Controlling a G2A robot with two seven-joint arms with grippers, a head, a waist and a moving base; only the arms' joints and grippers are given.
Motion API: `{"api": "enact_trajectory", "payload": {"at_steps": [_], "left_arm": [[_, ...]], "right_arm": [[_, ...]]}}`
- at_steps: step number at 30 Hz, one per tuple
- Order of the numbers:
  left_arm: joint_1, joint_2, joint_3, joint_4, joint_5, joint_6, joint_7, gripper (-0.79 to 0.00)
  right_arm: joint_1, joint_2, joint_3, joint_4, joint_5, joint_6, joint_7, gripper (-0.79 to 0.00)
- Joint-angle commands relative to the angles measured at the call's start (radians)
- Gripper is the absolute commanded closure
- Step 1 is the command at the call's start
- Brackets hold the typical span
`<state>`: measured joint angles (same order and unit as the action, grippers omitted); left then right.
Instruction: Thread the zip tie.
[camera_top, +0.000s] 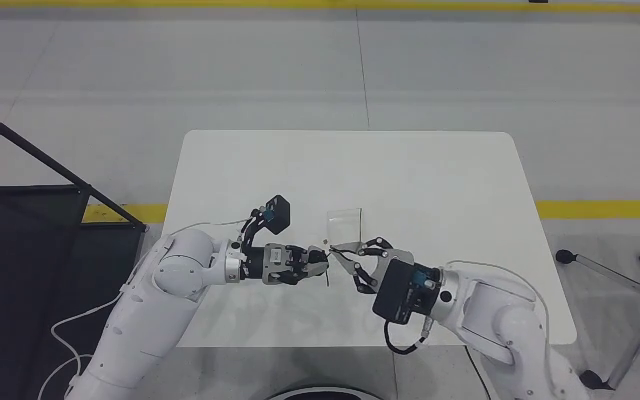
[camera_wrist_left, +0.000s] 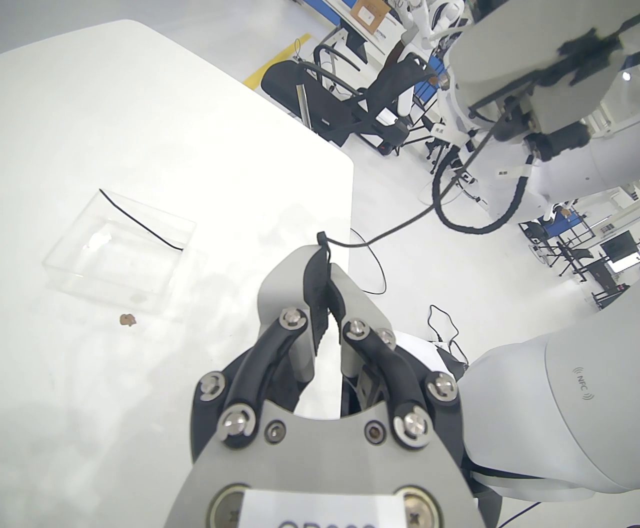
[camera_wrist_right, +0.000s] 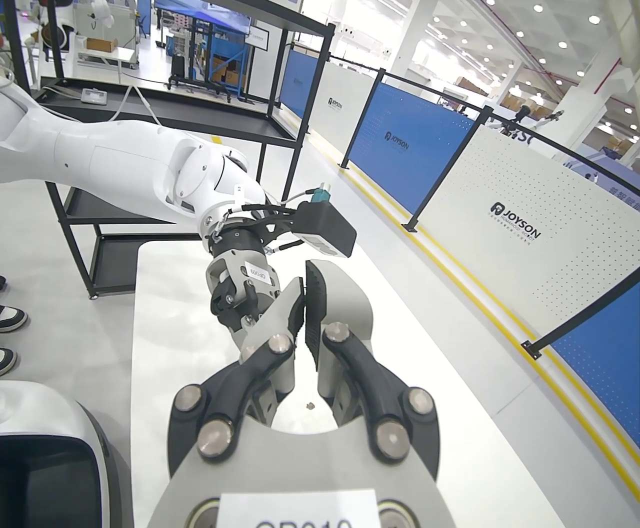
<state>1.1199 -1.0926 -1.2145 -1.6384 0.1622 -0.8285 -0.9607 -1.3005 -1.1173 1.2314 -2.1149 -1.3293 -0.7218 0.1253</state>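
A thin black zip tie (camera_top: 340, 258) hangs in the air between my two grippers over the table's near middle. My left gripper (camera_top: 318, 262) is shut on it. In the left wrist view the tie's head (camera_wrist_left: 324, 239) pokes out just past the pressed pads of the left gripper (camera_wrist_left: 324, 270), and the strap trails off to the side. My right gripper (camera_top: 346, 268) faces the left one almost tip to tip. The right gripper (camera_wrist_right: 304, 287) has its ribbed pads pressed together, apparently on the tie's other end; the strap itself is hidden there.
A clear plastic box (camera_wrist_left: 120, 250) stands on the white table (camera_top: 450, 180) just beyond the grippers, with a second black tie (camera_wrist_left: 140, 225) lying across its rim. A small brown scrap (camera_wrist_left: 128, 319) lies beside it. The table edge (camera_wrist_left: 347, 200) is close by.
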Motion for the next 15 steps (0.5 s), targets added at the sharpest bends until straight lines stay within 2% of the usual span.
{"api": "enact_trajectory", "payload": {"at_steps": [1,8,15], "left_arm": [[0.0,0.0,0.0,0.0,0.0,0.0,0.0,0.0],[0.0,0.0,0.0,0.0,0.0,0.0,0.0,0.0],[0.0,0.0,0.0,0.0,0.0,0.0,0.0,0.0]], "right_arm": [[0.0,0.0,-0.002,-0.002,-0.005,0.007,0.003,0.0],[-0.028,0.0,0.0,-0.034,-0.12,0.109,-0.07,0.0],[-0.047,0.003,-0.013,-0.04,-0.202,0.117,-0.093,0.0]]}}
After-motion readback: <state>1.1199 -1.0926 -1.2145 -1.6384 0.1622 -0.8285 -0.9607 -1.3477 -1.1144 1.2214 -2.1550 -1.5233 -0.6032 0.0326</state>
